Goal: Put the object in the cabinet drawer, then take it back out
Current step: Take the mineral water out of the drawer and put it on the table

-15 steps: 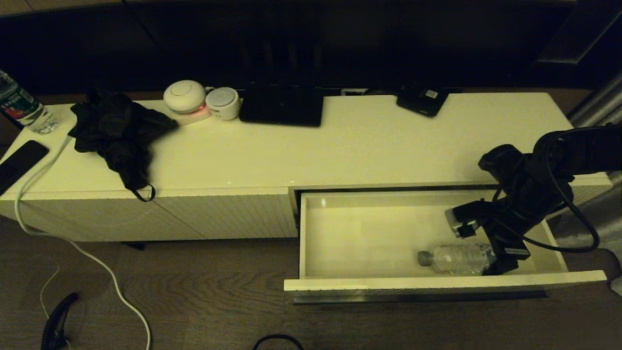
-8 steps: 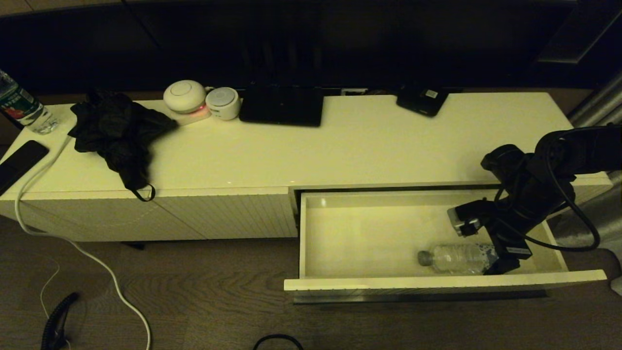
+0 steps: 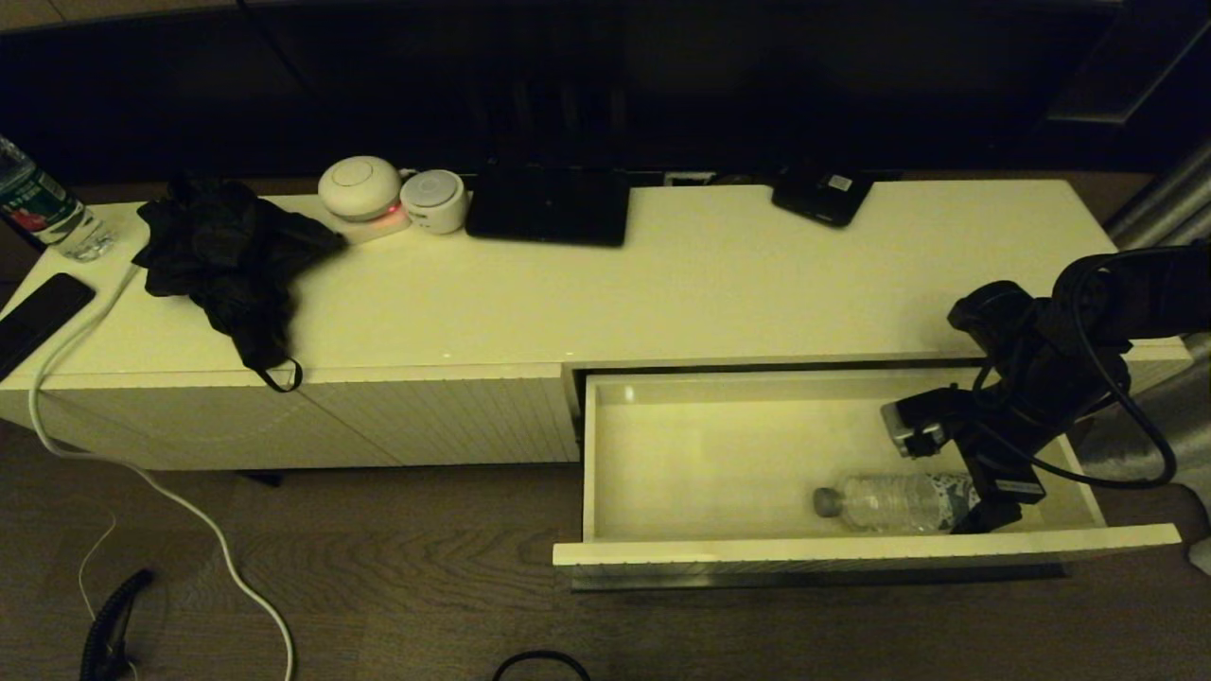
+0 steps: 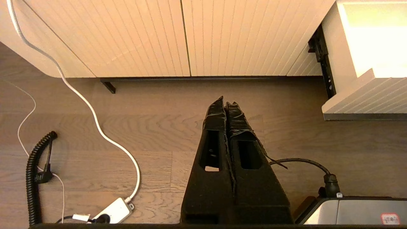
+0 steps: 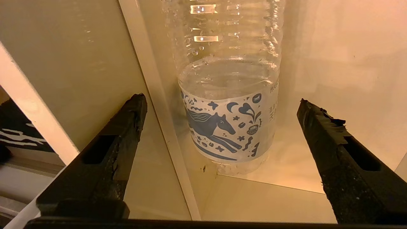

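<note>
The cabinet drawer (image 3: 851,550) stands pulled out, its white inside showing. The clear water bottle (image 3: 889,502) lies on its side in it along the front wall, grey cap pointing left. My right gripper (image 3: 989,511) reaches into the drawer at the bottle's base end. In the right wrist view the gripper (image 5: 221,101) is open, its fingers (image 5: 127,121) wide on either side of the bottle's blue-and-white label (image 5: 229,127) and not touching it. My left gripper (image 4: 225,102) is shut with nothing in it, parked low over the wooden floor, out of the head view.
On the cabinet top sit a bottle with a green-and-red label (image 3: 43,208), a black cloth (image 3: 227,255), a phone (image 3: 38,317), two round white devices (image 3: 359,187), a black tablet (image 3: 549,206) and a black device (image 3: 821,197). A white cable (image 3: 142,473) trails to the floor.
My right gripper has drawn back a little to the right, away from the bottle, uncovering more of the label. The bottle stays lying in the drawer.
</note>
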Tool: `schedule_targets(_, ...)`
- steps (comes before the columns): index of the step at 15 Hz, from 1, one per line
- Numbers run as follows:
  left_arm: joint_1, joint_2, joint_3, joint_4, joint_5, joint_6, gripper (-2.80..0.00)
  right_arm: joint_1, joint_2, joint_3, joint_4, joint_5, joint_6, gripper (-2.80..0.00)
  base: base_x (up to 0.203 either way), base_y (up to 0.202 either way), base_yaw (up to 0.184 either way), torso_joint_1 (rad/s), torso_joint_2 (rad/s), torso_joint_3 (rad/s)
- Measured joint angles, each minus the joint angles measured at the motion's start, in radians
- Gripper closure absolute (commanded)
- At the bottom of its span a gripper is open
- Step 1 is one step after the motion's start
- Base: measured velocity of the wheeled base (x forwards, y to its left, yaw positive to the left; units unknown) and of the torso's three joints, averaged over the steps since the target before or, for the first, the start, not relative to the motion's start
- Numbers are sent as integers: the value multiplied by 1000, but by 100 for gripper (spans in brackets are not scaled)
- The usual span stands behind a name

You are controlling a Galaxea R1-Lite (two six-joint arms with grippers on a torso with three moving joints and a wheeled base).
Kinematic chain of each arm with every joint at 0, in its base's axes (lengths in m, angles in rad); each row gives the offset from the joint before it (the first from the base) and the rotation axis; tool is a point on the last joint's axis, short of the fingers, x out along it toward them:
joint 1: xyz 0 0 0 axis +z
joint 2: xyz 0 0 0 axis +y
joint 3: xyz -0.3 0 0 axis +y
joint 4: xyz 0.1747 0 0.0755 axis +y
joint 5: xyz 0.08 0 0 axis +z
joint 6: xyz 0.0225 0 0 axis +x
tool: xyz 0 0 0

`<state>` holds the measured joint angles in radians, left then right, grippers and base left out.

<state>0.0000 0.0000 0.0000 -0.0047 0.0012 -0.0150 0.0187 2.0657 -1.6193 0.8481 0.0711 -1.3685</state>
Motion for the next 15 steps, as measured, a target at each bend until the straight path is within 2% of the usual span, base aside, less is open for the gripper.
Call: schedule_targets(15, 0, 0, 0, 0, 0, 0, 0, 0, 71, -98, 14, 4, 0, -280, 0, 0, 0, 0, 0, 0)
